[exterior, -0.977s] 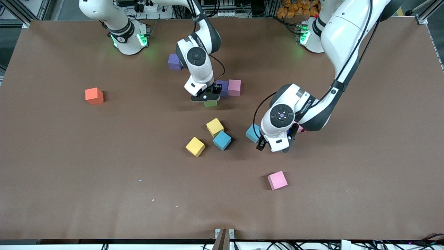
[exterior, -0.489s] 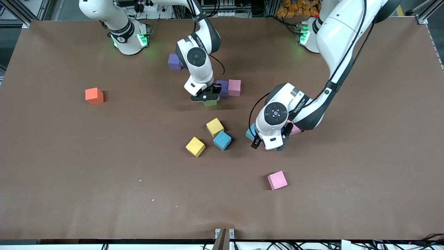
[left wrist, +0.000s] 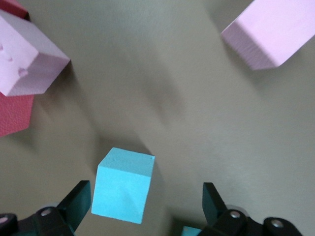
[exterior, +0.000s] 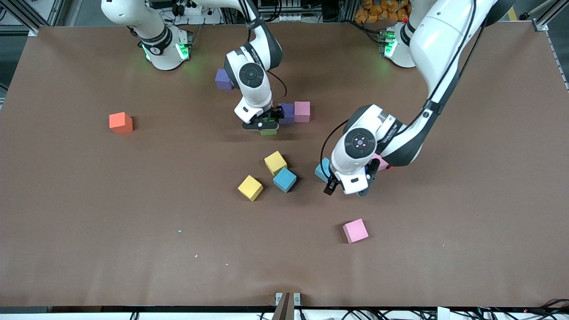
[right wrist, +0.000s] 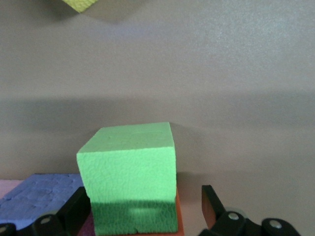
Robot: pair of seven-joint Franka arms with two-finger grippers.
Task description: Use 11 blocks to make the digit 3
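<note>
place: robot lab | cues: aluminium framing, cabling

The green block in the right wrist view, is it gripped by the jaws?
No, the green block stands free on the table, with a gap between it and each open jaw.

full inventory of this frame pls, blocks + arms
orange block: 1, orange, alone toward the right arm's end
purple blocks: 2, purple, one by the right arm, one touching a pink
pink blocks: 3, pink, one beside purple, one under the left arm, one nearest the front camera
green block: 1, green, beside purple
yellow blocks: 2, yellow, mid-table
light blue blocks: 2, light blue, one touching a yellow, one at the left arm
red block: at least 1, red, beside the pink under the left arm
left pincer: open, over a light blue block
right pincer: open, around the green block
</note>
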